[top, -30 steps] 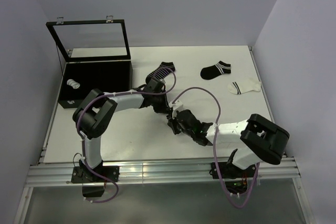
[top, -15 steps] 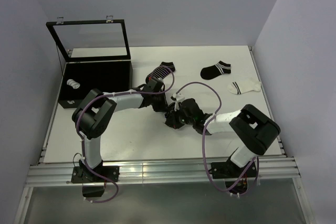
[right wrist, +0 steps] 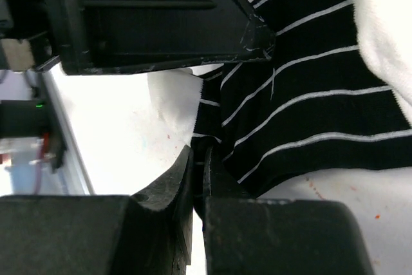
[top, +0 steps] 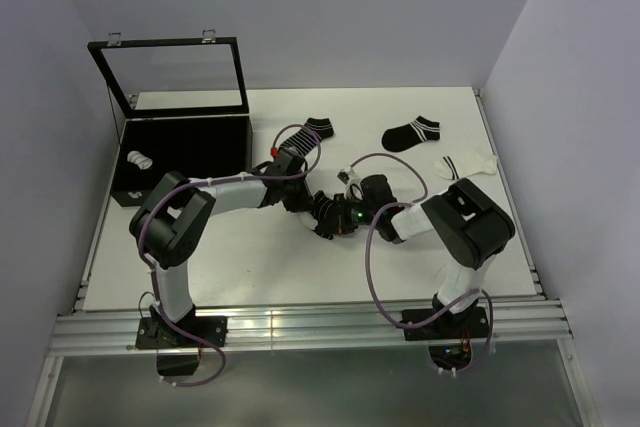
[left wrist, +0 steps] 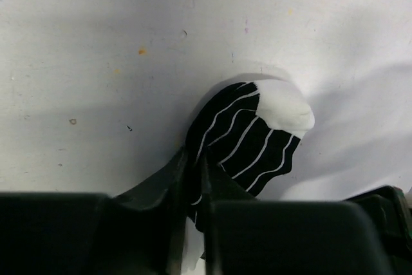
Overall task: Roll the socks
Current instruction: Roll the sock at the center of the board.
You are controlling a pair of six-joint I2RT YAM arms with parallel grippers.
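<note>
A black sock with thin white stripes and a white toe (left wrist: 248, 140) lies bunched on the white table between my two grippers. In the left wrist view my left gripper (left wrist: 193, 169) pinches one edge of it, jaws almost together on the fabric. My right gripper (right wrist: 198, 162) grips the opposite edge (right wrist: 302, 114), its jaws pressed on the cloth. From above, both grippers (top: 305, 203) (top: 332, 219) meet at the table's middle and hide most of that sock. Three more socks lie flat farther back: a striped black one (top: 305, 135), a black one (top: 412, 133) and a white one (top: 465, 163).
An open black box (top: 185, 132) with a glass lid stands at the back left, with one rolled sock (top: 140, 159) inside. The left gripper's black body (right wrist: 161, 17) fills the top of the right wrist view, very close to the right fingers.
The right arm has folded in, and its gripper has turned, its body swinging back while its fingers stay beside the left gripper. The left gripper has shifted slightly back; the held sock is bunched shorter between them.
</note>
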